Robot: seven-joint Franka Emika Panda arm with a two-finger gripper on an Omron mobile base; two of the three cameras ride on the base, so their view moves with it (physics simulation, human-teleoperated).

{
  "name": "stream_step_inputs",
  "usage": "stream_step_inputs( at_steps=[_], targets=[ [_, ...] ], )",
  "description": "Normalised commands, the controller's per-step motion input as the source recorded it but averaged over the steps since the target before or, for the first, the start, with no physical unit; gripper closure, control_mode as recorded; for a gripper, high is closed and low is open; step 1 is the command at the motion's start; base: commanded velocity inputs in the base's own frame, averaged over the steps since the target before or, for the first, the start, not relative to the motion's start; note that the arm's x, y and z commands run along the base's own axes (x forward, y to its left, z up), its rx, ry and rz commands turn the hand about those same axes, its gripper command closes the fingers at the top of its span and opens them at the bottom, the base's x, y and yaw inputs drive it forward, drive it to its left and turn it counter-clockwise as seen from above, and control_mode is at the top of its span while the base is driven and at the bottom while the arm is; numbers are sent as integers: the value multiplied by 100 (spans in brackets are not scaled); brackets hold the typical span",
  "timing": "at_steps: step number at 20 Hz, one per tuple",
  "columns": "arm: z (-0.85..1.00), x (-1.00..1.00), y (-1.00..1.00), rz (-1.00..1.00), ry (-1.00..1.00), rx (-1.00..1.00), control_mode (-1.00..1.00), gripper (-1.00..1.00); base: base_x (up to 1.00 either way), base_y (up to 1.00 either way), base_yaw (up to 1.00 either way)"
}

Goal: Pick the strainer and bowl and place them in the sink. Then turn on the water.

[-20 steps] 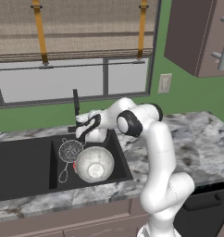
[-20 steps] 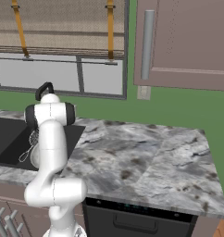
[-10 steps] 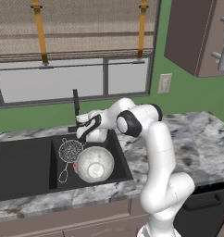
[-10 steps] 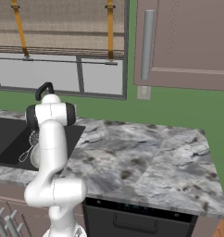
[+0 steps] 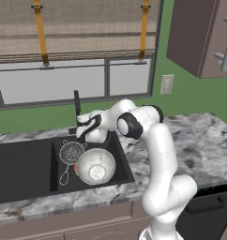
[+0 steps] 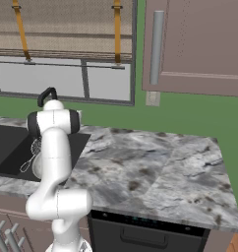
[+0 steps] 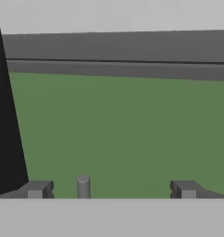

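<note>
- The sink (image 5: pixel 21 166) is a black double basin set in the marble desk (image 5: pixel 200 140), at lower left of the left base view.
- The strainer (image 5: pixel 71 153) lies in the right basin, just left of centre frame, its wire handle trailing toward the lower left.
- The bowl (image 5: pixel 95 166) sits in the same basin, touching the strainer's lower right edge, its mouth facing up.
- The gripper (image 5: pixel 85 129) hangs above the basin's back edge, beside the slim black faucet (image 5: pixel 77 104), centre left of the frame.
- In the hand view the gripper (image 7: pixel 111 190) is released, fingertips (image 7: pixel 36 190) wide apart; the faucet (image 7: pixel 6 115) is a dark column along the left edge, and a small grey peg (image 7: pixel 83 186) stands between the tips.
</note>
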Motion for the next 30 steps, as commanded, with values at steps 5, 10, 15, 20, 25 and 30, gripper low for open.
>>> stream_step_inputs(
  at_steps=[5,10,15,20,25,30],
  targets=[
    [-4,0,6,-4,-6,0,-100,-100,0,0,0],
    [-6,0,4,-2,-4,0,-100,-100,0,0,0],
    [-12,0,0,0,-4,0,-100,-100,0,0,0],
    [-16,0,0,0,-4,0,-100,-100,0,0,0],
    [-18,0,0,0,-4,0,-100,-100,0,0,0],
    [-17,-2,0,0,-5,1,-100,-100,0,0,0]
  ],
)
